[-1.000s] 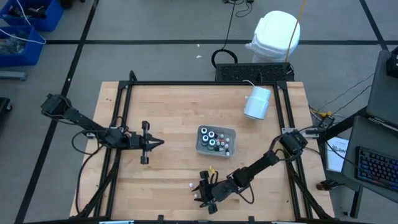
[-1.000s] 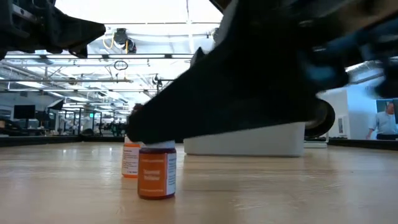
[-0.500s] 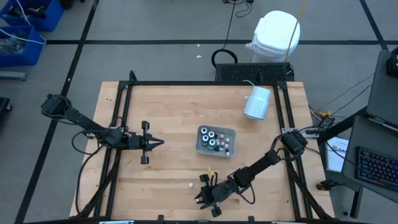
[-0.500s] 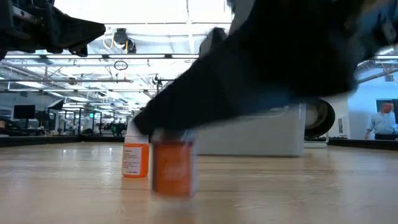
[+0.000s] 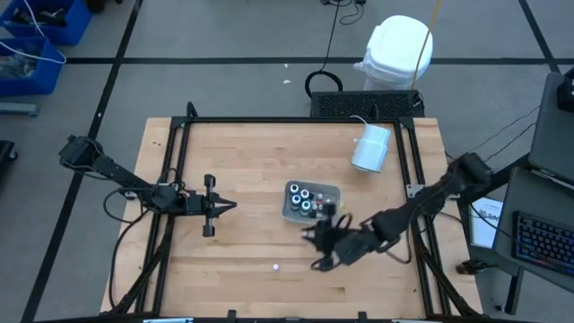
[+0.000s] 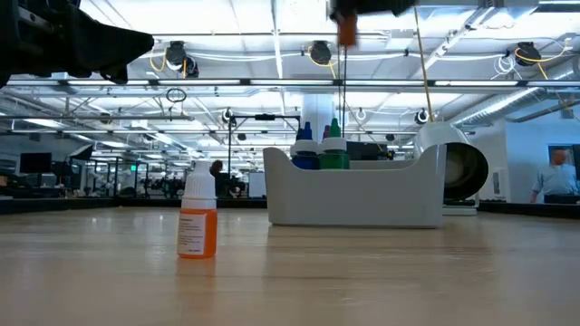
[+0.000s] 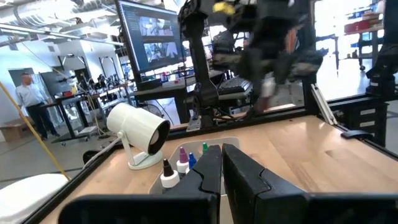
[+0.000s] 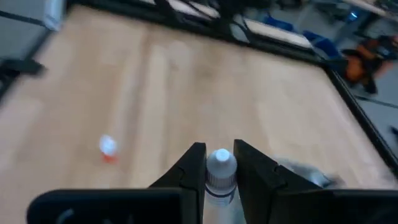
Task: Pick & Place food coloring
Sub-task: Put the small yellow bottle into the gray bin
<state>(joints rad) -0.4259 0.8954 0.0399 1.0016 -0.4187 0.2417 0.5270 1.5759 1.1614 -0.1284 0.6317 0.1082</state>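
Observation:
My right gripper (image 5: 319,240) hangs above the table just near of the clear tray (image 5: 334,190), shut on a small orange food coloring bottle (image 6: 345,32) with a white cap (image 8: 221,163). A second orange, white-capped bottle (image 6: 197,226) stands upright on the wood close to the near edge (image 5: 275,266). Several more bottles with blue, green and white tops (image 6: 320,149) stand inside the tray. My left gripper (image 5: 229,206) waits shut over the table's left half, pointing at the tray. My right gripper pinches the small bottle between its two fingers, one on each side just below the white cap (image 8: 219,182). The cap shows between the fingertips. The fingers slant downward from the table's right side. The bottle is lifted clear, high above the wood.
A big white cylinder (image 5: 371,148) lies at the far right of the table. A black frame (image 5: 296,119) runs along the table's edges. Bare wood (image 5: 242,161) lies between the left gripper and the far edge. A person (image 6: 559,177) stands in the room behind.
My right gripper has taken one orange bottle off the wood near the near edge and gone up and toward the tray with it, tipping closer to level. That bottle is now lifted clear. The other orange bottle has stayed in place.

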